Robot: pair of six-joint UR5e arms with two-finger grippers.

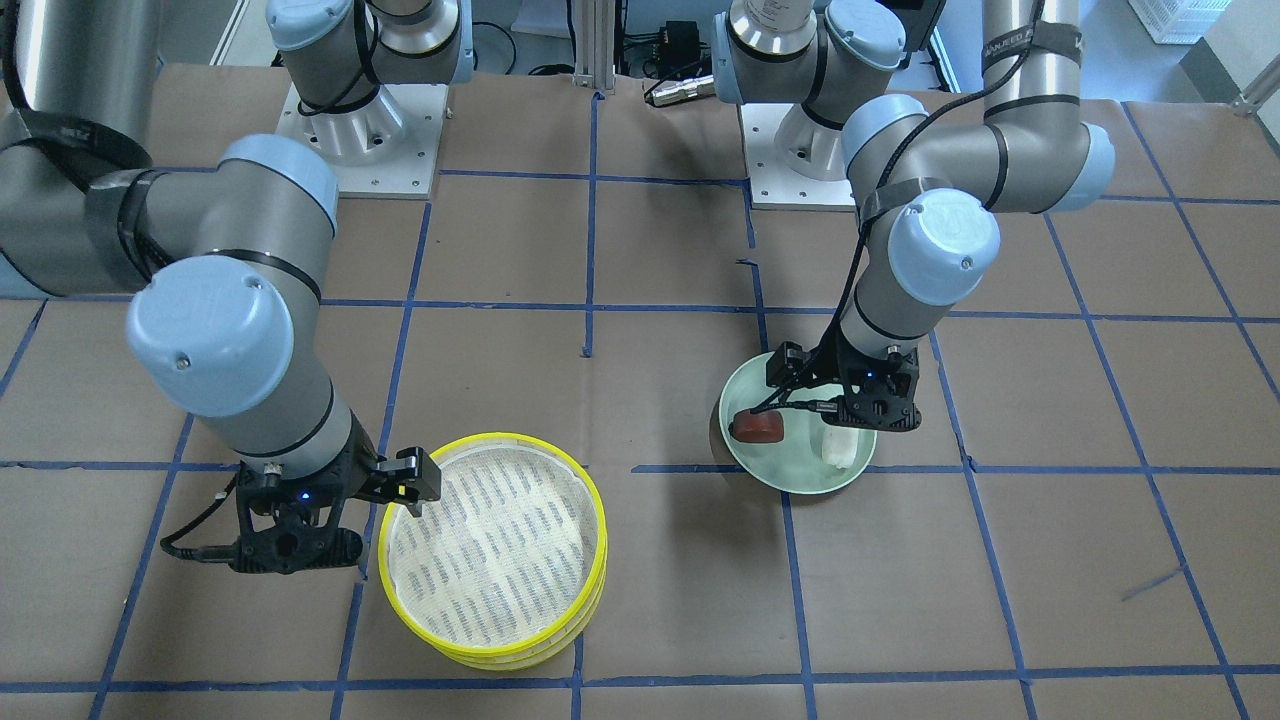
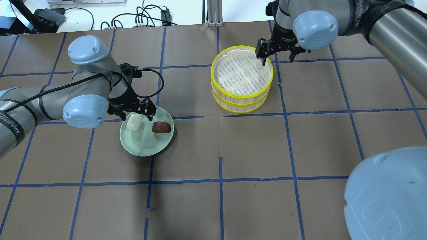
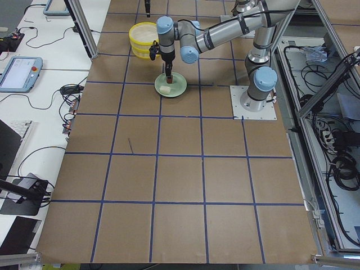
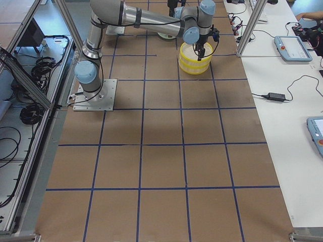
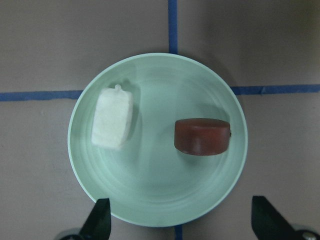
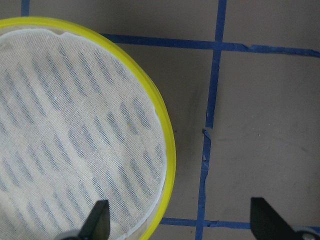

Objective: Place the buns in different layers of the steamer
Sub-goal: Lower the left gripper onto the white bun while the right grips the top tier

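The dark reddish-brown bun (image 5: 202, 136) and the white bun (image 5: 113, 119) lie side by side on the pale green plate (image 5: 160, 200). My left gripper (image 5: 182, 225) is open and empty, hovering above the plate's near edge; in the overhead view it (image 2: 136, 115) sits over the white bun (image 2: 134, 122), next to the brown bun (image 2: 161, 127). The steamer layers (image 2: 242, 96) stand stacked, yellow-rimmed, with the top mesh floor bare. My right gripper (image 2: 277, 57) is open and empty, straddling the stack's rim (image 6: 167, 135), one finger over the mesh and one outside.
The table is brown board marked with blue tape lines (image 2: 220, 181). The plate (image 2: 143, 146) sits left of centre and the steamer right of centre in the overhead view. The arm bases (image 1: 360, 130) stand at the robot's side of the table.
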